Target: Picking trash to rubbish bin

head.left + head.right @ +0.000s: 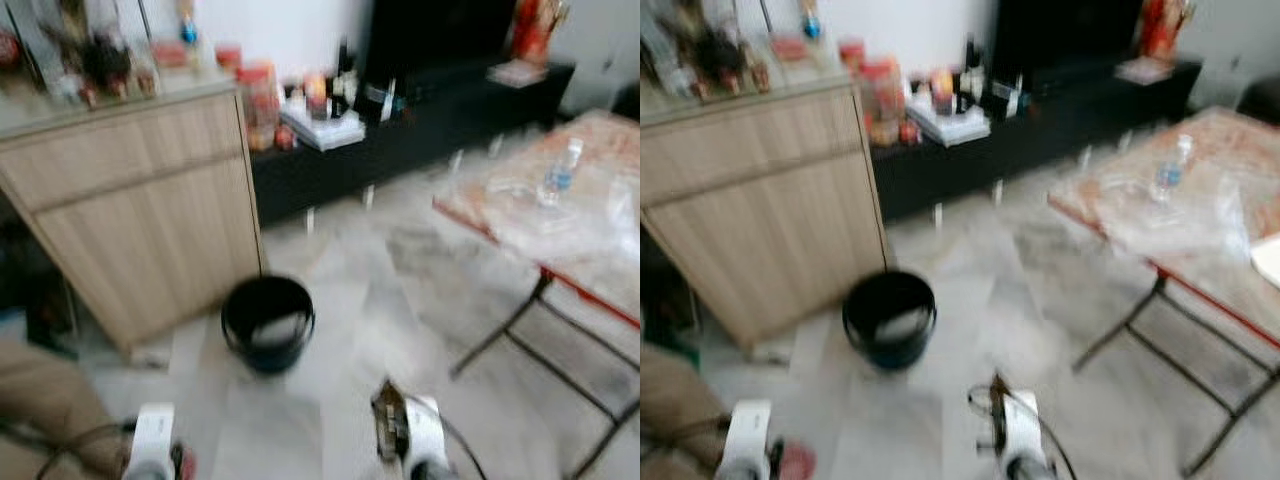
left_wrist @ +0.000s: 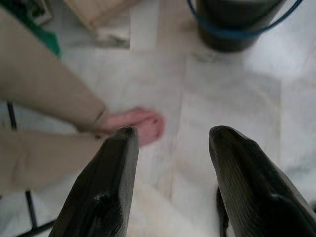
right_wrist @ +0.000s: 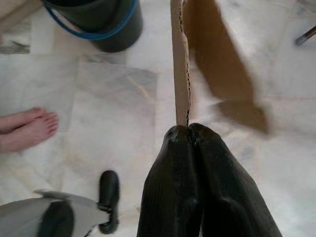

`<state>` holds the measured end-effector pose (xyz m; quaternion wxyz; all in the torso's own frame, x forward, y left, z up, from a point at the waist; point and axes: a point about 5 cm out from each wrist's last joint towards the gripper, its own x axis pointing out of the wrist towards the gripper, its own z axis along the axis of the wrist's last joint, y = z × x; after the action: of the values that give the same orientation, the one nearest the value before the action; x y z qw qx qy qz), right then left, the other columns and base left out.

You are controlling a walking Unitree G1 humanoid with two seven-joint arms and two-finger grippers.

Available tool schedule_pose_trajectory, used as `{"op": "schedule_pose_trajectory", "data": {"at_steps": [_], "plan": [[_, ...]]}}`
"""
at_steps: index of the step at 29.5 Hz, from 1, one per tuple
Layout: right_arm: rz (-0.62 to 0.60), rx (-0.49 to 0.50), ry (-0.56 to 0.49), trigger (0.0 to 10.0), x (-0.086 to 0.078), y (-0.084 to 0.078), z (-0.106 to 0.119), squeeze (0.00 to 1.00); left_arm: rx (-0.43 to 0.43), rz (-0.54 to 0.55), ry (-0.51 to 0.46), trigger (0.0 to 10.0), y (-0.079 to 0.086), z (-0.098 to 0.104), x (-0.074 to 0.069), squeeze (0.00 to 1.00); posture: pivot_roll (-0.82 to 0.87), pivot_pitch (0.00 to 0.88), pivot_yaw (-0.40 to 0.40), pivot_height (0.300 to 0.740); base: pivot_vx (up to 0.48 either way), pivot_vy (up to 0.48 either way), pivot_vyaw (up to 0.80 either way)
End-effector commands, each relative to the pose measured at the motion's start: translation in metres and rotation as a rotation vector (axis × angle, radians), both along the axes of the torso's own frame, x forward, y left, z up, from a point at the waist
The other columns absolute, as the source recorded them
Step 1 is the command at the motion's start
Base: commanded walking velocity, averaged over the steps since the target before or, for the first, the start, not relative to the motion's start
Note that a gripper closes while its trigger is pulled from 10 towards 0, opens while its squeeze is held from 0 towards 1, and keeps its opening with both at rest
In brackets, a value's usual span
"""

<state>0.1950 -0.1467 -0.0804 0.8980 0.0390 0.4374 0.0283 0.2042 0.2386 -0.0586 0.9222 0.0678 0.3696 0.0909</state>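
Right gripper (image 3: 190,129) pinched on cardboard scrap (image 3: 207,59), long axis pointing ahead from the fingers. Black bin (image 1: 267,322) on floor ahead and left of it, by cabinet corner (image 1: 250,250). Left gripper (image 2: 173,140) spread, empty, over floor.

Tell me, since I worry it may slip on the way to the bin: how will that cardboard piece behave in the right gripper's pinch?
The cardboard piece shows a corrugated edge, so it is probably light and fairly stiff. The right gripper pinches only its edge, so it may swing or twist. The black bin stands close ahead.
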Motion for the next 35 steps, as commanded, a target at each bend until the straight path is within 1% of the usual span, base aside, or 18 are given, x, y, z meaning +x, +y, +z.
{"op": "schedule_pose_trajectory", "data": {"at_steps": [1,4,6,10,12,17,20,24,27,28,30,31,34,35], "plan": [[-0.014,-0.014,-0.002,10.0,0.001,-0.007,0.0,0.0,-0.014,0.0,0.026,10.0,-0.005,-0.006,-0.007,0.0,0.0,0.0,-0.019,0.74,0.371,0.0,0.8],[-0.02,-0.013,-0.001,10.0,0.0,-0.007,0.0,0.0,-0.015,0.002,0.026,10.0,-0.005,-0.006,-0.007,0.0,0.0,0.005,-0.019,0.74,0.375,0.0,0.61],[-0.034,-0.009,0.002,10.0,0.0,-0.007,0.0,0.0,-0.015,0.004,0.027,10.0,-0.005,-0.006,-0.008,0.0,0.0,0.005,-0.019,0.74,0.371,0.0,0.0],[-0.02,-0.015,0.001,10.0,0.0,-0.007,0.0,0.0,-0.015,0.007,0.027,10.0,-0.004,-0.006,-0.008,0.0,0.0,0.013,-0.02,0.74,0.369,0.0,0.0],[-0.007,-0.019,-0.002,10.0,0.0,-0.007,0.0,0.0,-0.015,0.008,0.027,10.0,-0.004,-0.006,-0.008,0.0,0.0,0.013,-0.02,0.74,0.368,0.0,0.8],[-0.027,-0.011,-0.005,10.0,0.001,-0.008,0.001,0.0,-0.016,0.009,0.025,10.0,-0.004,-0.006,-0.008,0.0,0.0,0.015,-0.02,0.74,0.367,0.0,0.77],[-0.05,0.0,-0.016,10.0,0.003,-0.008,0.002,0.0,-0.016,0.009,0.024,10.0,-0.004,-0.006,-0.008,0.0,0.0,0.017,-0.02,0.74,0.368,0.0,0.0],[-0.039,-0.001,-0.025,10.0,0.005,-0.008,0.003,0.0,-0.016,0.009,0.024,10.0,-0.004,-0.005,-0.007,0.0,0.0,0.018,-0.019,0.74,0.366,0.0,0.0],[0.005,0.01,-0.088,10.0,0.019,-0.002,0.012,0.0,-0.016,0.01,0.022,10.0,-0.004,-0.005,-0.007,0.0,0.0,0.02,-0.02,0.74,0.365,0.0,0.0],[0.005,0.01,-0.088,10.0,0.019,-0.002,0.012,0.0,-0.016,0.01,0.022,10.0,-0.004,-0.005,-0.007,0.0,0.0,0.02,-0.02,0.74,0.364,0.0,0.0],[0.088,0.019,-0.166,10.0,0.035,0.007,0.023,0.0,-0.017,0.011,0.021,10.0,-0.004,-0.005,-0.007,0.0,0.0,0.021,-0.02,0.74,0.368,0.0,0.0],[0.095,0.018,-0.173,10.0,0.037,0.008,0.024,0.0,-0.017,0.011,0.021,10.0,-0.004,-0.005,-0.007,0.0,0.0,0.021,-0.02,0.74,0.368,0.0,0.0],[0.162,0.066,-0.257,10.0,0.054,0.021,0.038,0.0,-0.018,0.011,0.02,10.0,-0.004,-0.005,-0.008,0.0,0.0,0.021,-0.02,0.74,0.368,0.0,0.0],[0.176,0.074,-0.268,10.0,0.057,0.023,0.04,0.0,-0.018,0.011,0.019,10.0,-0.004,-0.005,-0.008,0.0,0.0,0.021,-0.02,0.74,0.368,0.0,0.0]]}}
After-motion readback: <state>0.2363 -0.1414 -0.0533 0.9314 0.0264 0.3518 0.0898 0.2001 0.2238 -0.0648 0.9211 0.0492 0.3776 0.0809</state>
